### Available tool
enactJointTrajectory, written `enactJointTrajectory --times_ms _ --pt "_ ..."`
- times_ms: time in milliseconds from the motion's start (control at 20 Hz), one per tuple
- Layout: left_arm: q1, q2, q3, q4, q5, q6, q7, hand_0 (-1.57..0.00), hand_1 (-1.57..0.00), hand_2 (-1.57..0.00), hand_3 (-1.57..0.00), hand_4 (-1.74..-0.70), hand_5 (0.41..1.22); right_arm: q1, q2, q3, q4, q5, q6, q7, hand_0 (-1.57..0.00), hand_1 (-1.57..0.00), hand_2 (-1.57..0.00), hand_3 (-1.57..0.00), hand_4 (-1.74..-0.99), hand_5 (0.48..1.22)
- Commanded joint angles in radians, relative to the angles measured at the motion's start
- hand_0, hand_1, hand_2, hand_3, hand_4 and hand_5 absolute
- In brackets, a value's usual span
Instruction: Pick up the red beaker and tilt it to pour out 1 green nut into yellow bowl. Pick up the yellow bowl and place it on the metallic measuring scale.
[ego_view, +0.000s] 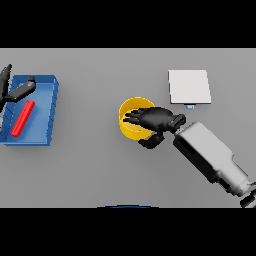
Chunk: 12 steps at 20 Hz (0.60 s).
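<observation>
Head view: right hand (156, 120) over yellow bowl (131, 112), no legible writing.

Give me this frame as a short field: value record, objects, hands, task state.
yellow bowl: on the table, centre, not on the scale
right hand: over the bowl's right side, fingers across the rim, thumb outside
measuring scale: upper right, nothing on it
blue tray: far left, holds the red beaker lying flat
left hand: at the tray's upper left, fingers straight
green nut: cannot tell, none visible
</observation>
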Motion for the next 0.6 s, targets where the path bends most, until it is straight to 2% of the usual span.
enactJointTrajectory --times_ms 0,50,100,150,200,300,350,450,550 --pt "-0.007 0.001 0.000 -0.009 0.000 0.002 0.006 0.00 0.00 0.00 0.00 -0.79 0.725 -0.002 0.005 0.004 -0.005 0.006 0.005 0.021 -0.02 -0.04 -0.07 -0.09 -1.339 0.784" --pt "-0.004 0.002 0.004 -0.007 0.005 0.001 0.000 0.00 0.00 0.00 0.00 -0.79 0.723 -0.010 0.005 0.007 0.007 0.012 0.001 0.021 -0.09 -0.11 -0.13 -0.16 -1.362 0.820" --pt "-0.003 0.007 0.003 -0.018 -0.001 0.009 0.013 0.00 0.00 0.00 0.00 -0.79 0.722 -0.007 0.002 0.014 0.003 0.017 0.003 0.012 -0.26 -0.24 -0.23 -0.25 -1.387 0.900" --pt "-0.003 0.009 0.008 -0.015 0.002 0.011 0.008 0.00 0.00 0.00 0.00 -0.79 0.723 -0.002 0.002 0.017 -0.002 0.016 0.010 0.011 -0.51 -0.44 -0.39 -0.36 -1.425 0.964" --pt "-0.006 0.014 0.018 -0.008 0.012 0.004 0.010 0.00 0.00 0.00 0.00 -0.80 0.725 -0.003 -0.002 0.016 -0.010 0.014 0.024 0.019 -0.72 -0.66 -0.62 -0.47 -1.488 1.016" --pt "-0.001 0.018 0.020 -0.017 0.018 0.000 0.004 0.00 0.00 0.00 0.00 -0.80 0.727 -0.005 -0.017 0.017 -0.015 -0.004 0.068 -0.007 -1.03 -0.99 -0.97 -0.69 -1.571 1.090" --pt "-0.005 0.015 0.016 -0.019 0.014 0.003 0.010 0.00 0.00 0.00 0.00 -0.80 0.728 -0.010 -0.012 0.018 -0.007 -0.009 0.077 0.001 -1.14 -1.11 -1.09 -0.87 -1.604 1.116" --pt "-0.007 0.009 0.009 -0.021 0.009 0.005 0.015 0.00 0.00 0.00 0.00 -0.80 0.727 -0.012 -0.011 0.022 -0.011 -0.014 0.087 0.016 -1.29 -1.27 -1.26 -1.02 -1.649 1.154" --pt "0.006 0.018 0.014 -0.031 0.014 0.010 0.015 0.00 0.00 0.00 0.00 -0.80 0.725 -0.015 -0.020 0.020 -0.014 -0.021 0.086 0.002 -1.39 -1.38 -1.31 -1.14 -1.682 1.178"
